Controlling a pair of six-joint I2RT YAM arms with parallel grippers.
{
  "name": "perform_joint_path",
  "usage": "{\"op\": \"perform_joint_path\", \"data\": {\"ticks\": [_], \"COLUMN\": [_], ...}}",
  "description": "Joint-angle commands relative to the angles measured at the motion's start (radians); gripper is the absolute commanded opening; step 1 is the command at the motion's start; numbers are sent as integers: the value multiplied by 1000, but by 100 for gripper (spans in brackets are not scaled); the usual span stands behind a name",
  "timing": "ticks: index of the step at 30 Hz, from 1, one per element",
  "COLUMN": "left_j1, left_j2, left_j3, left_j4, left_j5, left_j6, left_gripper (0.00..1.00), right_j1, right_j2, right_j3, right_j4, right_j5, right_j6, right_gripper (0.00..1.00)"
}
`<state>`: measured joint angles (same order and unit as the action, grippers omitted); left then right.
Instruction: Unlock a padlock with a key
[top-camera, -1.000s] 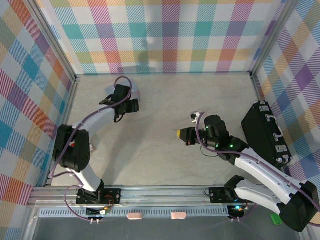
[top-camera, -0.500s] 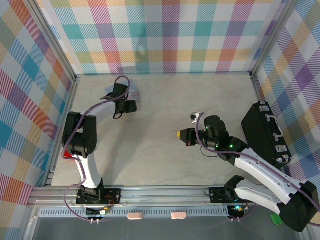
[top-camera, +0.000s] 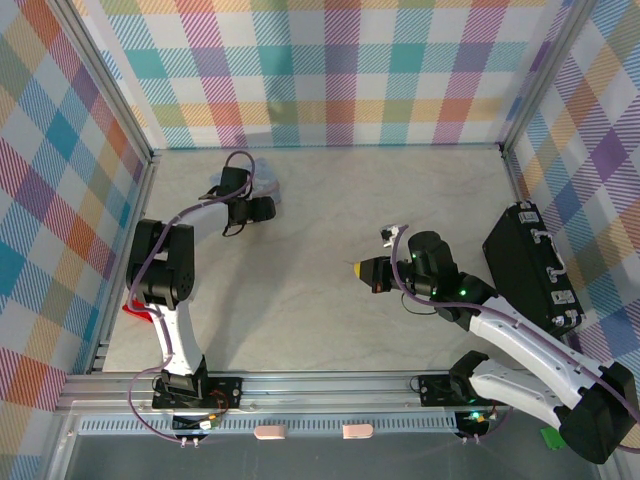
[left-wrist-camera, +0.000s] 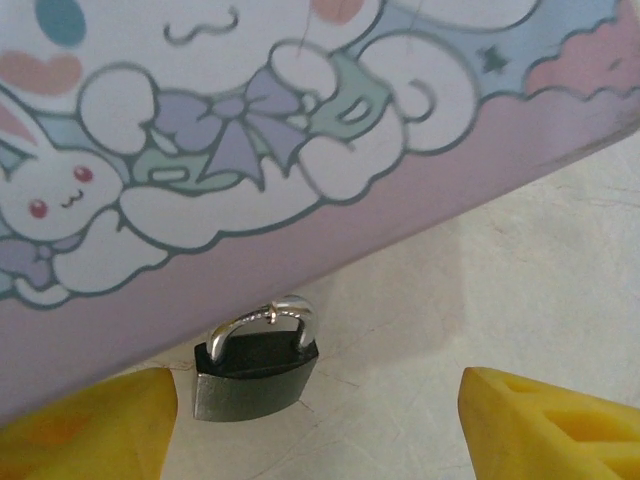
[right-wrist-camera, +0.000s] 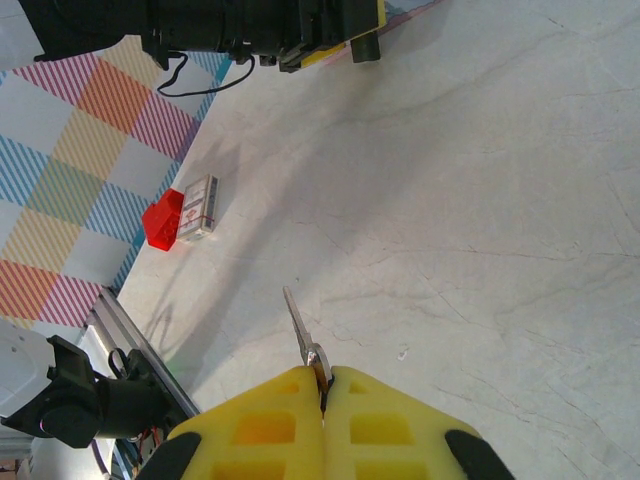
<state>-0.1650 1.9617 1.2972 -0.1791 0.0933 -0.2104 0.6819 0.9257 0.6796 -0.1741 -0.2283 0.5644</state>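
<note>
Blackish metal with a thin silvery shackle, the padlock (left-wrist-camera: 257, 368) lies flat on the pale table (left-wrist-camera: 520, 270). Its shackle points at the pink lower edge of the cartoon-printed tin (left-wrist-camera: 300, 150) and reaches right up to it; whether it is hooked to the tin I cannot tell. The left gripper (left-wrist-camera: 315, 425) stands wide apart around it with nothing in its grasp. One yellow finger (left-wrist-camera: 90, 430) is just beside the padlock's body and the other sits well off to the far side. From above, this gripper (top-camera: 255, 208) sits near the back left of the table against the tin (top-camera: 265, 170).

The key (right-wrist-camera: 298, 325) is a thin grey sliver pinched between the closed yellow fingertips of the right gripper (right-wrist-camera: 323, 385), its blade sticking out beyond them over bare table. That gripper (top-camera: 368, 270) is near mid-table, well apart from the padlock. A black case (top-camera: 530, 265) lies along the right wall.
</note>
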Motion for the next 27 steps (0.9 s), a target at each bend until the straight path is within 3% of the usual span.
{"op": "perform_joint_path", "data": {"ticks": [1, 9, 17, 27], "left_j1": [25, 37, 38, 39], "left_j2": [29, 70, 87, 76], "left_j3": [26, 53, 36, -34], "left_j4": [8, 17, 79, 182], "left_j5": [43, 96, 147, 177], "left_j6": [-33, -66, -143, -244], "left_gripper": [74, 70, 46, 36], "right_j1": [5, 5, 5, 5], "right_j2": [-24, -27, -28, -20], "right_j3": [-4, -11, -13, -14], "right_j4": [-10, -6, -8, -1], "right_j5": [-17, -20, -19, -23], "right_j6": [5, 11, 13, 18], "right_gripper": [0, 0, 0, 0]}}
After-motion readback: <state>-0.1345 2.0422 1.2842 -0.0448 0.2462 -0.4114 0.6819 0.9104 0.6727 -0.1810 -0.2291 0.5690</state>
